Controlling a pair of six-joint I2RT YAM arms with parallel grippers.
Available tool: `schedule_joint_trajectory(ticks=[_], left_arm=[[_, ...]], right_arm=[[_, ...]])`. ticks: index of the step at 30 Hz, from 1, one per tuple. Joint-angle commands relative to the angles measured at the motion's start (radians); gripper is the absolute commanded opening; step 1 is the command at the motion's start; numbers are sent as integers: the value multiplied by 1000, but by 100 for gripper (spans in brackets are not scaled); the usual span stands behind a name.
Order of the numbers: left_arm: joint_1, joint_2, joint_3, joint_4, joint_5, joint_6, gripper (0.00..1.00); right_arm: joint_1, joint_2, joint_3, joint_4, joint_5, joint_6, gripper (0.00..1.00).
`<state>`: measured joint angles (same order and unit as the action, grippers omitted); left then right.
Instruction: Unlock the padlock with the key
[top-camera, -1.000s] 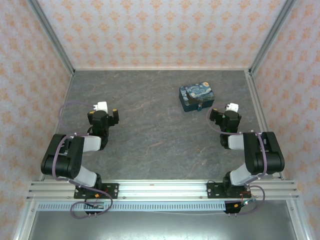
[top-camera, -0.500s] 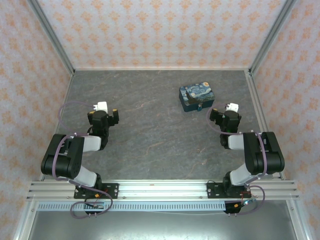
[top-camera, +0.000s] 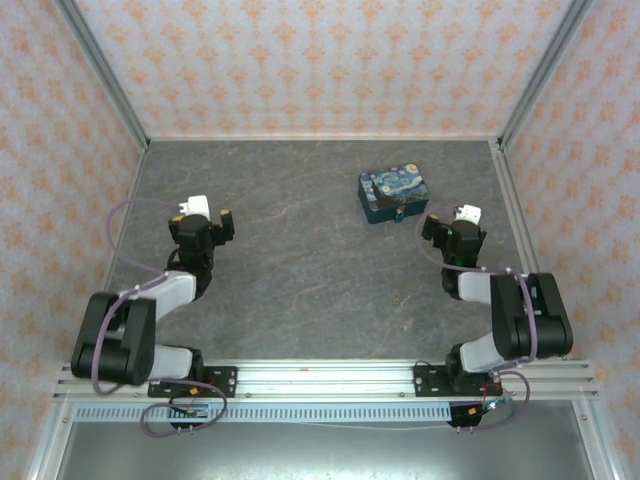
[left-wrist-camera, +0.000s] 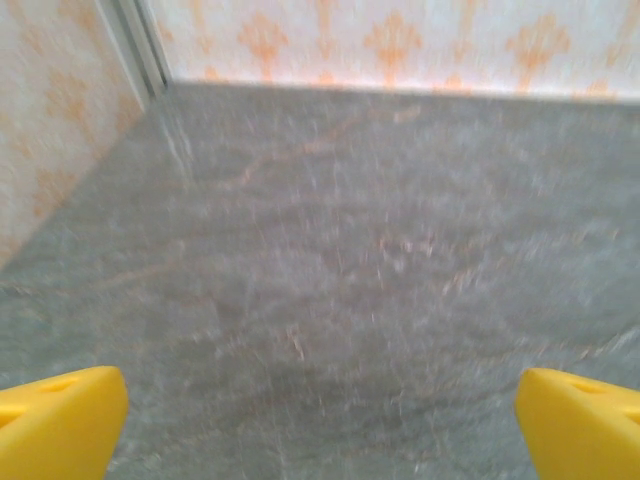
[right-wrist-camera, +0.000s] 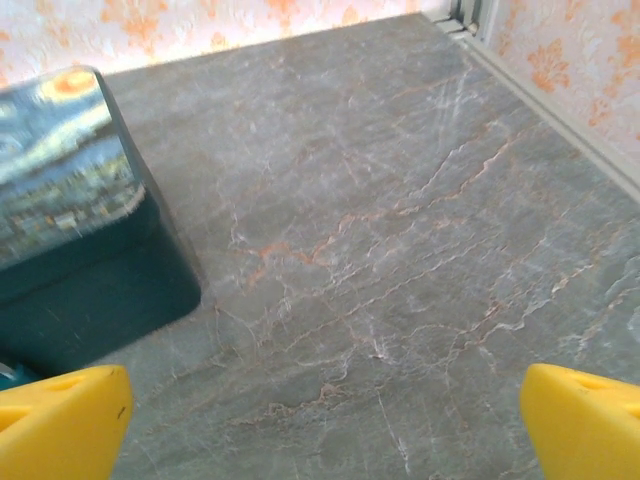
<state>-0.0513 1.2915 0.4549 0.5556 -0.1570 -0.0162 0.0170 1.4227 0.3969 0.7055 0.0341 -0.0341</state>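
Note:
The blue-and-yellow Starry Night tin (top-camera: 395, 194) stands at the back right of the table; its dark teal side (right-wrist-camera: 80, 290) fills the left of the right wrist view. A tiny dark thing with a light fleck (top-camera: 400, 213) hangs at the tin's near side and may be the padlock, but it is too small to tell. The key is out of view. My right gripper (top-camera: 447, 221) sits just right of the tin, open, its yellow fingertips (right-wrist-camera: 580, 420) wide apart over bare table. My left gripper (top-camera: 205, 214) is open at the left, with nothing between its fingertips (left-wrist-camera: 60, 420).
The grey marble table (top-camera: 300, 260) is walled by patterned panels with metal posts at the corners (top-camera: 500, 140). The left wall (left-wrist-camera: 50, 120) is close to my left gripper, the right wall (right-wrist-camera: 580, 60) close to my right gripper.
The left arm has stretched out and its gripper has moved a little farther back and left; its wrist view is blurred by motion. The right gripper has barely moved.

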Motion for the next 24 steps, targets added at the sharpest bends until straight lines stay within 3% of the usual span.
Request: schedule_joint_trajectory(ticks=[1, 6, 9, 14, 19, 24], left_arm=[[1, -130, 49, -140, -18, -70, 100], [1, -221, 243, -520, 66, -297, 100], [-1, -218, 335, -683, 181, -412, 100], [-53, -245, 325, -716, 352, -565, 100], [-177, -265, 271, -669, 373, -637, 100], [-269, -233, 193, -566, 372, -701, 100]], right_arm=[[0, -130, 17, -128, 18, 35, 99], [1, -351, 63, -427, -12, 158, 99], [1, -462, 126, -646, -84, 244, 99], [4, -560, 227, -970, -206, 373, 99], [19, -594, 239, -1150, -307, 421, 99], [56, -622, 191, -1218, -345, 460, 100]])
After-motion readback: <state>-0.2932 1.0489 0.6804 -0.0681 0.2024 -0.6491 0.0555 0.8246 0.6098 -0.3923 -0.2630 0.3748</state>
